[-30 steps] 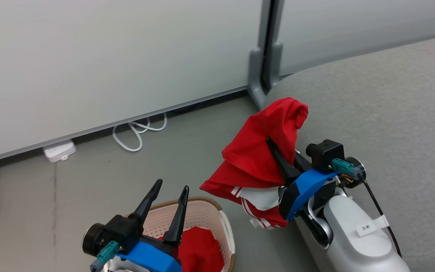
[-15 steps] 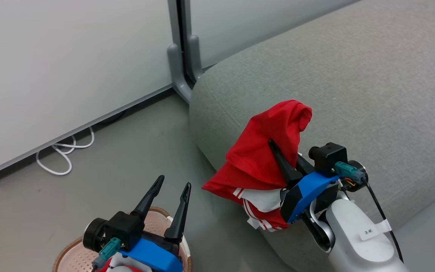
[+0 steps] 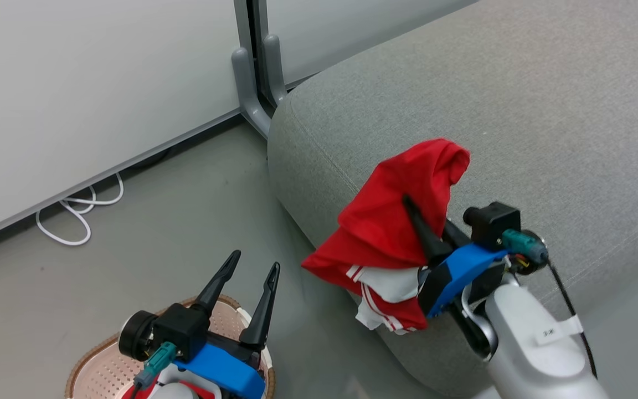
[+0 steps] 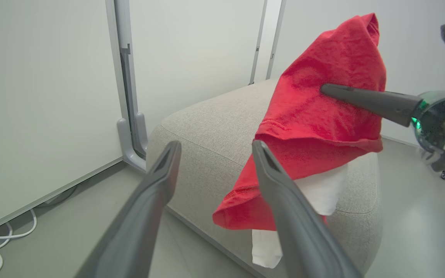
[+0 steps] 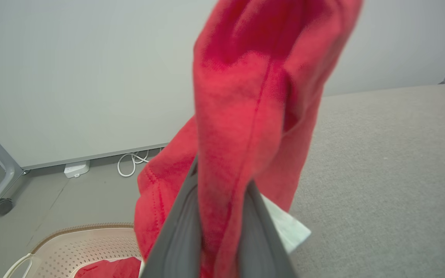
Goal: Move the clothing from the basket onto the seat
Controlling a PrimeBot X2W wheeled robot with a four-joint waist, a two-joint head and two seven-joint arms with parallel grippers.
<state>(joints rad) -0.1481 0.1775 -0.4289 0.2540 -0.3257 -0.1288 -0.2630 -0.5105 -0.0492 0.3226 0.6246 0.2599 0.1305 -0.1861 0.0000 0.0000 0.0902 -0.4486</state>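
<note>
We find the right arm's fingers [image 3: 421, 227] clenched on a bright red soft fabric garment [image 3: 402, 205] with white, red-striped trim; the cloth is pinched between them and drapes over their tips, as the right wrist view confirms. The garment hangs over the rounded corner of the large grey woven-fabric sofa [image 3: 518, 111], near its stitched seam; its white lower part dangles beside the sofa's side. We cannot tell whether the hem touches the upholstery; it is not laid on the seat.

The left arm's fingers [image 3: 263, 305] stand released, spread wide with nothing between them; they sit above the cream-white perforated plastic basket [image 3: 108, 366] with its brown woven-look rim. The basket rests on the grey floor [image 3: 158, 221], to the left of the sofa corner and apart from it; a second bright red garment [image 5: 108, 268] lies inside it.

Behind, a pale wall panel [image 3: 75, 83] meets the floor; a grey post foot [image 3: 247, 94] stands just beside the sofa's far corner; a white cable [image 3: 75, 213] lies looped along the base of the panel.
</note>
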